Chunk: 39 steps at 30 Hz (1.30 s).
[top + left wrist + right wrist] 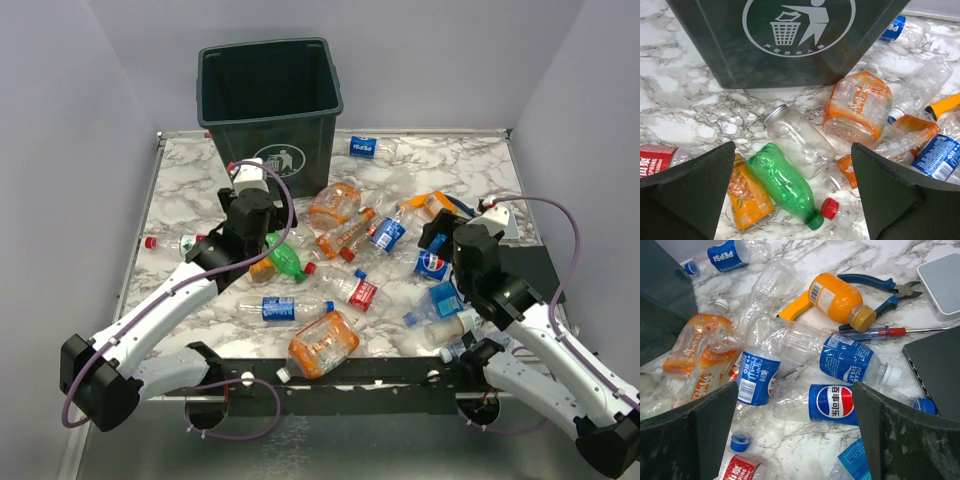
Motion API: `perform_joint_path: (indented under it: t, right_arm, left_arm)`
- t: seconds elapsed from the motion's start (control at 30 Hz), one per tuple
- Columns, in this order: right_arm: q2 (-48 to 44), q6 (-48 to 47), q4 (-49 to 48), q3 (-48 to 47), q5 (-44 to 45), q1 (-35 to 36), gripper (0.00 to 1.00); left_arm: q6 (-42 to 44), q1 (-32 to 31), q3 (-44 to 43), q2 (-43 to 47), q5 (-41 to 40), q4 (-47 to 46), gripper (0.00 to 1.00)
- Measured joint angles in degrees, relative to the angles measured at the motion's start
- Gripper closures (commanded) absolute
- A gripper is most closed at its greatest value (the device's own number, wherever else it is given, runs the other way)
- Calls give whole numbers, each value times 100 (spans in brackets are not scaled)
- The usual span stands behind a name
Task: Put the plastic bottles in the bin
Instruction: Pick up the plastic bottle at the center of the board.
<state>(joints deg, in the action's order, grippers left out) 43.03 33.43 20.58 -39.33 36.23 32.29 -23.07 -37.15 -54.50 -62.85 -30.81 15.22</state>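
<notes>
Both grippers released, nothing grasped.

Left gripper [792,145]: fingers wide apart above the marble table [680,110]. Below the gap, a green bottle [782,182] lying flat with its cap toward the camera, against an orange-label bottle [747,195] at its left in the picture and just beside a clear jar [800,142] with a silver lid. Right behind these, the front wall of the bin [740,55], upright, with the white litter symbol. Near the bin's right corner, an orange-tinted bottle [857,107].

Right gripper [795,385]: also spread open, over a dense heap well apart from the bin. Under the gap, a Pepsi bottle [832,402] lying crosswise. Toward the left finger, a blue-label bottle [757,372].

Clear only in the right wrist view: an orange cylinder [840,300], blue-handled pliers [875,282] just behind it, the blue cap [740,441] on the blue-label bottle.

Only in the top view: the bin's open mouth, inside too dark to read, and by the near table edge a large orange bottle [322,343] beside a small blue-banded bottle [280,308].
</notes>
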Motion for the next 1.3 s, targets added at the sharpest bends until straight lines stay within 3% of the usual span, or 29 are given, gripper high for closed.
perform_joint_path:
  t: [0.33,0.57,0.8,1.3]
  right_arm:
    - [402,98,-87,7,-404,0,2]
    - [1626,437,-863,-39,-990,-136,10]
    - [2820,791,-1467,-254,-1613,-817,12]
    - [4170,1045,-2218,-767,-2286,-1215,20]
  left_arm:
    - [7,0,162,216,354,-245,1]
    - [4,0,260,216,485,-356,1]
    - [7,-11,326,313,577,-400,1]
    - [20,-11,332,378,706,-485,1]
